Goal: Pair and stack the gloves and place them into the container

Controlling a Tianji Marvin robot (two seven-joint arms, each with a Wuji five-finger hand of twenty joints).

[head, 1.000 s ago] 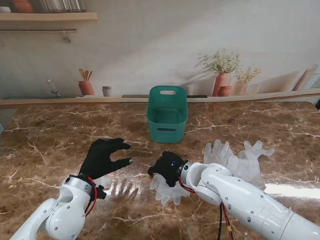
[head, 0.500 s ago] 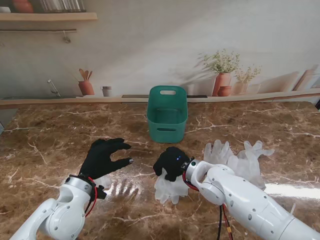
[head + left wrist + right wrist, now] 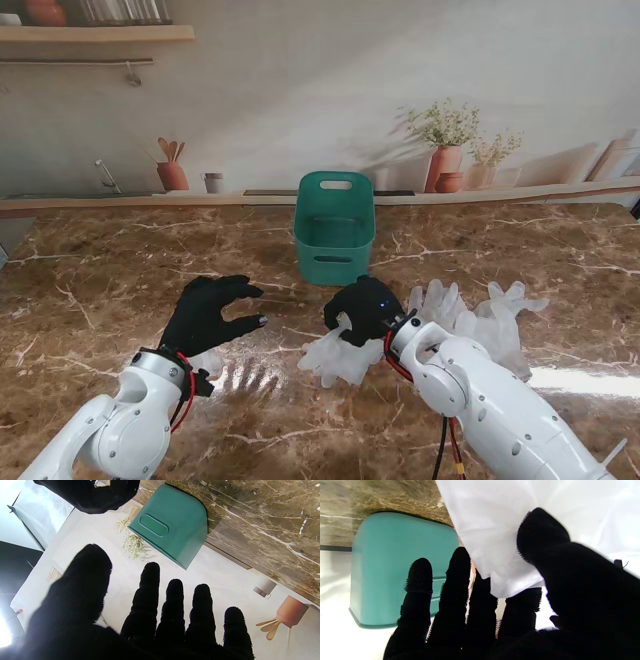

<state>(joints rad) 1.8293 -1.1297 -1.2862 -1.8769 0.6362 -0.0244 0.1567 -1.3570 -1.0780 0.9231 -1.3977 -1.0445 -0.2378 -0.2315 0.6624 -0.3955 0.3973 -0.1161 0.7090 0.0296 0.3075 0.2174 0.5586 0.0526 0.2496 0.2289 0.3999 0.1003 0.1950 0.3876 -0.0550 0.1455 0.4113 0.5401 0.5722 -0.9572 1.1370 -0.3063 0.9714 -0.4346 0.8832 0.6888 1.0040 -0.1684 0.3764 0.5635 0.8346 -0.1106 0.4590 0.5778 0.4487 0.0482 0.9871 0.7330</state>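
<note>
Translucent white rubber hangs from the right robot hand (image 3: 365, 308), whose thumb and fingers (image 3: 460, 580) are pinched on the cuff of one glove (image 3: 335, 357); the glove's fingers trail toward me, low over the brown marbled surface (image 3: 100, 280), and whether they touch it I cannot tell; the left robot hand (image 3: 208, 312) hovers to the left with its fingers spread and nothing in it. Near the held glove on the right lies a loose pile of gloves (image 3: 480, 315); the green container (image 3: 335, 228) stands farther from me, just beyond the right robot hand, and looks empty.

Judged from this, pairing is not yet done. The grip looks shallow, on a thin edge of slippery film; a quick swing could pull the cuff free and drop the glove crumpled; trailing fingers could drag or catch on the pile and disturb it; laid carelessly, the limp glove may fold and spoil the stack.
</note>
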